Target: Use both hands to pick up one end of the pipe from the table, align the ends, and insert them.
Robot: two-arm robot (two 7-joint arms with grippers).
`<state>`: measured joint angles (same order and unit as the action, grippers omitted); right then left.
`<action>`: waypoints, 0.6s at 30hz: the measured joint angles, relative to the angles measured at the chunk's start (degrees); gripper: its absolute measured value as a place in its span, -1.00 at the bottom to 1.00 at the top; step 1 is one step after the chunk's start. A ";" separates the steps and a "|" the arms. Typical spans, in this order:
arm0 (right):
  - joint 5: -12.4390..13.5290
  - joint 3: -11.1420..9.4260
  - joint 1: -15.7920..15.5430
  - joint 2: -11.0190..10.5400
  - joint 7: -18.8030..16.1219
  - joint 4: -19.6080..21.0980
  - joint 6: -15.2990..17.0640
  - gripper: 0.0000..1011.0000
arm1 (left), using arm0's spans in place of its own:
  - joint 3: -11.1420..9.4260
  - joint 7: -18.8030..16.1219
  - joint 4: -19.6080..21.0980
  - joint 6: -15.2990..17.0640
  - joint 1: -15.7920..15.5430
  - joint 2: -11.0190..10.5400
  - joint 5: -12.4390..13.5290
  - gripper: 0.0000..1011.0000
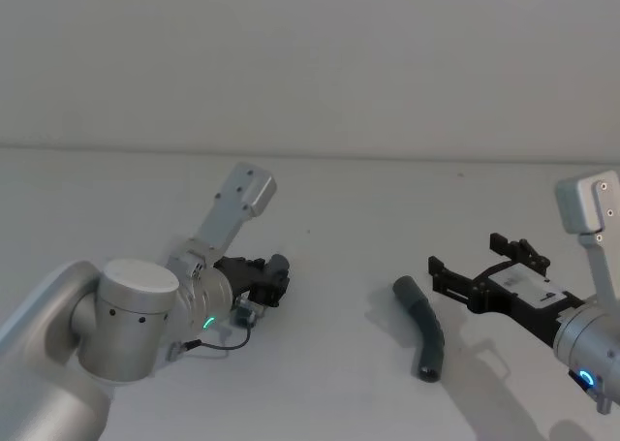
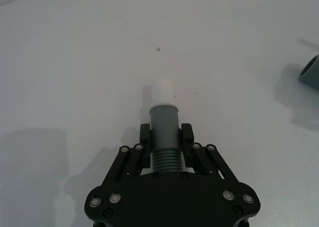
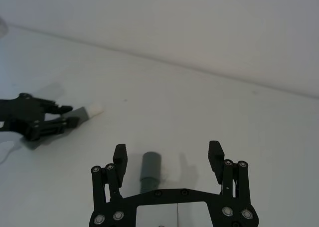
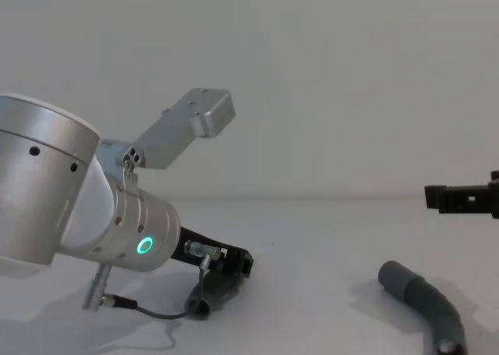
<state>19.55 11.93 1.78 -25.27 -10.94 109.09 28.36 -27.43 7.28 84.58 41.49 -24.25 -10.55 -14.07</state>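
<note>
Over the worktop (image 1: pixel 329 402), the wide-open right claw (image 3: pixel 167 151) should centre on the cuff (image 3: pixel 150 162) of the curved hose (image 1: pixel 423 325) before closing, while the left claw (image 2: pixel 166 132) grips the short hose (image 2: pixel 164 119).

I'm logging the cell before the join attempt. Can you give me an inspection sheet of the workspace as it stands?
Surface: white table, one small dark speck.
Job's things: short hose with white tip, in the left gripper; curved hose lying loose on the table.
Clutter: nothing seen.
Grippers: left gripper shut on short hose; right gripper open, hovering above curved hose, apart from it.
Cables: thin black cable looped at left wrist.
Surroundings: plain white wall.
</note>
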 joint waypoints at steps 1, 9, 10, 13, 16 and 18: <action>0.26 -0.02 -0.02 -0.08 -0.26 0.13 0.50 0.98 | 0.00 0.00 0.00 0.00 0.00 0.00 0.00 -0.32; 1.24 0.33 0.19 -0.62 -1.31 0.50 3.32 0.98 | 0.00 0.00 0.00 0.00 0.00 0.00 0.00 -0.32; 1.26 0.53 0.33 -0.62 -1.36 0.36 3.72 0.98 | 0.00 0.00 0.00 0.00 0.00 0.00 0.00 -0.31; 1.22 1.01 0.67 -0.55 -1.40 -0.19 4.25 0.98 | 0.00 0.00 0.00 0.00 0.00 0.00 0.00 -0.31; 1.02 1.55 1.04 -0.38 -1.40 -0.94 4.61 0.98 | 0.00 0.00 0.00 0.00 0.00 0.00 0.00 -0.31; 0.72 1.93 1.30 -0.23 -1.40 -1.54 4.78 0.98 | 0.00 0.00 0.00 0.00 0.00 0.00 0.00 -0.32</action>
<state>20.27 13.85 3.09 -25.50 -12.33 107.55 33.14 -27.43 7.28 84.58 41.49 -24.25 -10.55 -14.08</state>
